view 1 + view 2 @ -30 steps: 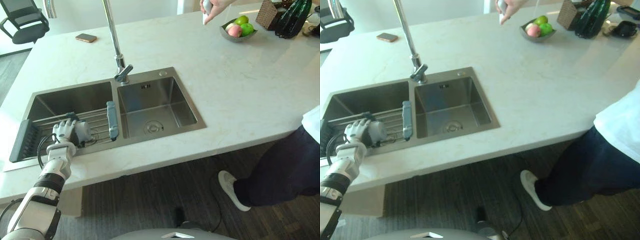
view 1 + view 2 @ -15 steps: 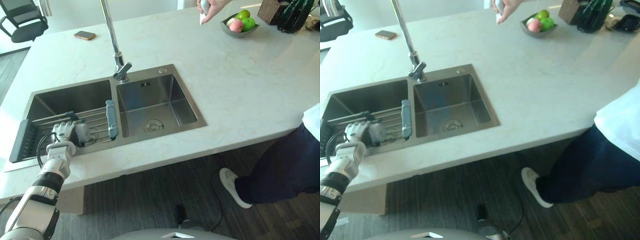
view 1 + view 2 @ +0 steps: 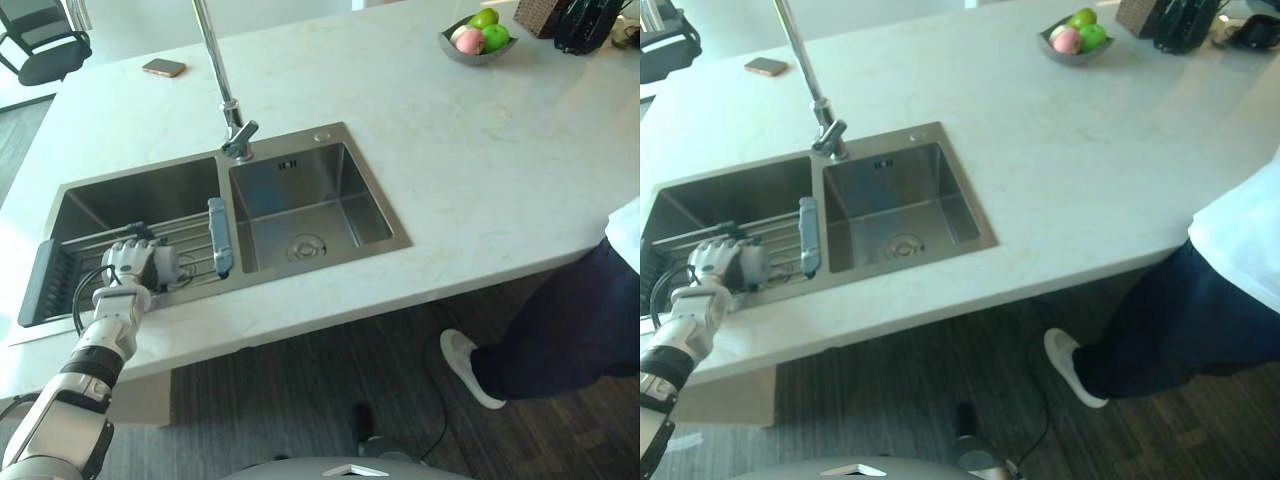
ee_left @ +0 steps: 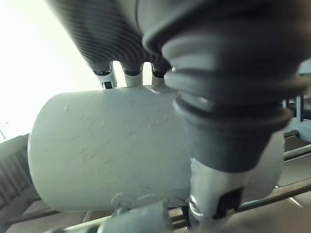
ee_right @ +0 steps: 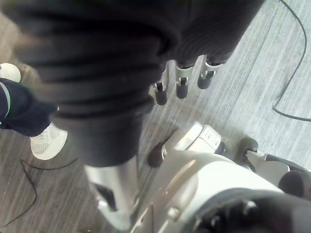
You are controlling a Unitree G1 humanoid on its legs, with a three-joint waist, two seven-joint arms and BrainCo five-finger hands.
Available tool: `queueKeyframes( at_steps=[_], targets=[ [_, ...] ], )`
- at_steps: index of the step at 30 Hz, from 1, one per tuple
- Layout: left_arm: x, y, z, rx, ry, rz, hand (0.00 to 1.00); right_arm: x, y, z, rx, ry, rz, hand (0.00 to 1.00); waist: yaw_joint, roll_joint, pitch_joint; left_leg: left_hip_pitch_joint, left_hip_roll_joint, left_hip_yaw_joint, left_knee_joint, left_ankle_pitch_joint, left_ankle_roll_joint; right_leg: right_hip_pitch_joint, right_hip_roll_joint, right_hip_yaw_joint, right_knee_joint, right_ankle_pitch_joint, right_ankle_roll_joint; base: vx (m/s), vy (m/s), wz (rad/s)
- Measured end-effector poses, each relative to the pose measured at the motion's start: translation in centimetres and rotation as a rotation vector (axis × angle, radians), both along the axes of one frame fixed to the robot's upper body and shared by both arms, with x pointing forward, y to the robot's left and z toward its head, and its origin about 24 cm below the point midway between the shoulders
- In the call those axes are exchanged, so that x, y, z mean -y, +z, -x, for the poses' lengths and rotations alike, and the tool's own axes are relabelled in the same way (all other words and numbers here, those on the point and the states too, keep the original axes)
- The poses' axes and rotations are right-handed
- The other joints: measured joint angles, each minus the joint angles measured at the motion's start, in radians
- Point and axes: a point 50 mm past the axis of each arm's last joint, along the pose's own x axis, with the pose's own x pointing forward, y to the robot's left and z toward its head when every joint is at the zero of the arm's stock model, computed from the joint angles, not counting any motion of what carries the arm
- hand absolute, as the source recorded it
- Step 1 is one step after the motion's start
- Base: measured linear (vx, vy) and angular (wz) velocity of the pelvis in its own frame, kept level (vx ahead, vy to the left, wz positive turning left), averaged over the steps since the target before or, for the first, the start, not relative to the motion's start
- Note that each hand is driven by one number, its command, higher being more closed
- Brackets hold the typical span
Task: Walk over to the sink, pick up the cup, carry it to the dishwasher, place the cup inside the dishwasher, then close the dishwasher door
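Cup (image 4: 112, 150): pale grey, on the rack (image 3: 195, 245) in the left basin of the sink (image 3: 300, 190), lower left of my head view.
Left hand (image 3: 128, 262): I see it wrapped round the cup (thumb across its wall).
Right hand (image 5: 181, 80): fingers loose, above the floor.
Surface (image 3: 450, 150): fruit bowl (image 3: 478, 40), upper right.

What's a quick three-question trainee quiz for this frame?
1. True or false: the left hand is curled round the cup.
2. The cup lies on: A) the countertop; B) the rack in the left basin of the sink; C) the bottom of the right basin.
3. Fill in: the right hand, hanging above the floor, is ___ (open/shut).
Key: 1 true; 2 B; 3 open.
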Motion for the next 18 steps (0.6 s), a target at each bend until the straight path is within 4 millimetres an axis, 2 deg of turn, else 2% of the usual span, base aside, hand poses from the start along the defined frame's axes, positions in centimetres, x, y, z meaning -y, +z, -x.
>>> queueKeyframes(
  at_steps=[5, 10, 12, 13, 14, 18],
  targets=[
    [0.7, 0.7, 0.2, 0.15, -0.158, -0.01, 1.0, 0.0, 0.0, 0.1, 0.014, 0.0, 0.001, 0.0, 0.015, -0.003, 0.004, -0.002, 0.0, -0.003, 0.0, 0.0, -0.001, -0.001, 0.0, -0.003, 0.0, 0.0, 0.0, 0.0, 0.0, 0.0],
    [2.0, 2.9, 0.4, 0.394, -0.228, 0.098, 1.0, -0.6, -0.1, 0.4, 0.039, -0.001, -0.022, 0.0, 0.042, -0.02, 0.018, -0.008, 0.0, -0.017, 0.0, 0.005, -0.002, -0.002, -0.002, -0.02, 0.0, 0.0, 0.0, 0.0, 0.0, 0.08],
    [2.2, 6.0, 0.2, 0.618, -0.225, 0.166, 1.0, -1.3, -0.2, 0.4, 0.047, -0.006, -0.04, 0.0, 0.045, -0.051, 0.036, -0.012, 0.001, -0.024, -0.002, 0.015, 0.005, -0.001, -0.002, -0.029, 0.0, 0.007, -0.01, 0.01, 0.002, 0.08],
    [2.1, 6.9, 0.1, 0.679, -0.221, 0.179, 1.0, -1.5, -0.3, 0.5, 0.047, -0.009, -0.043, 0.0, 0.043, -0.053, 0.038, -0.013, 0.002, -0.023, -0.003, 0.017, 0.007, -0.001, -0.001, -0.031, 0.0, 0.007, -0.01, 0.05, 0.008, -0.04],
    [1.9, 8.7, 0.1, 0.799, -0.215, 0.201, 1.0, -1.5, -0.3, 0.8, 0.046, -0.027, -0.045, 0.0, 0.039, -0.057, 0.036, -0.011, 0.003, -0.023, -0.007, 0.018, 0.008, -0.001, -0.001, -0.034, 0.0, 0.007, -0.01, 0.08, 0.019, -0.03],
    [0.8, 15.4, 1.1, 1.237, -0.176, 0.255, 1.0, -1.2, -0.2, 1.4, 0.074, -0.11, -0.048, 0.0, 0.046, -0.04, 0.031, -0.001, -0.007, -0.031, -0.016, 0.019, 0.009, 0.004, -0.005, -0.058, 0.001, 0.009, -0.01, 0.07, 0.033, -0.02]
  ],
)
